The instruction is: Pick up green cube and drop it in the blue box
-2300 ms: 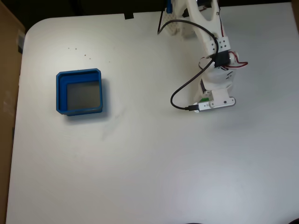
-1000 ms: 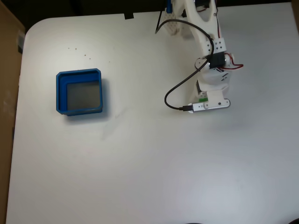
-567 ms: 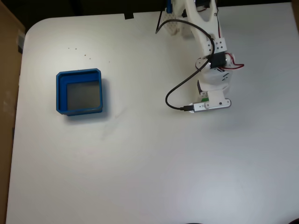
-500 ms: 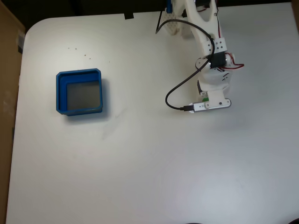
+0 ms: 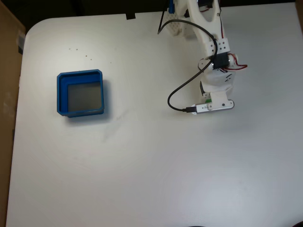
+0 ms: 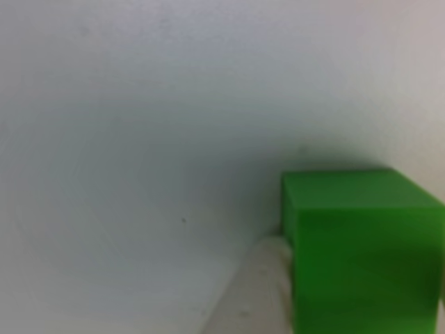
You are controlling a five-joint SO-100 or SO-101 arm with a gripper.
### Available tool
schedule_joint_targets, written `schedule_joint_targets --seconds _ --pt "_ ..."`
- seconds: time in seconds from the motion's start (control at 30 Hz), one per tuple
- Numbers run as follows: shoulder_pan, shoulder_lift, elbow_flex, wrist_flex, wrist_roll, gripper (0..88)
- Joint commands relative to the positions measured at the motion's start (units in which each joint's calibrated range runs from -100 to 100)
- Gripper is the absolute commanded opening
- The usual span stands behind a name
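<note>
While the tool's (image 5: 206, 100) grip cannot be judged, the green cube (image 5: 207, 100) sits beneath it, touching one white finger (image 6: 254, 292), on a white counter (image 5: 156, 161); the blue box (image 5: 60, 94) lies well apart.

1. Blue box (image 5: 60, 94) sitting on white table (image 5: 142, 165), left side, well apart from arm.
2. Green cube (image 5: 207, 100) peeking out beneath white arm (image 5: 215, 66).
3. Black cable (image 5: 177, 97) looping beside it.

Bare table (image 5: 151, 161) lies open between the arm (image 5: 213, 71) and the blue box (image 5: 81, 93).
</note>
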Motion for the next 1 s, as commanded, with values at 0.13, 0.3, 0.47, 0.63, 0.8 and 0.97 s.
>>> schedule_joint_targets --seconds 0.13,0.3,0.47,0.63,0.8,0.97 --pt "-0.13 -2.27 -3.00 1.72 0.24 1.3" --pt "0.08 -7.62 -3.00 5.09 0.24 1.3" --pt "0.44 -15.06 -3.00 9.13 0.24 1.3" --pt "0.88 -22.08 -3.00 14.57 0.24 1.3" --pt "4.85 -27.09 -3.00 20.83 0.24 1.3" --pt "13.67 -30.44 -3.00 25.61 0.24 1.3"
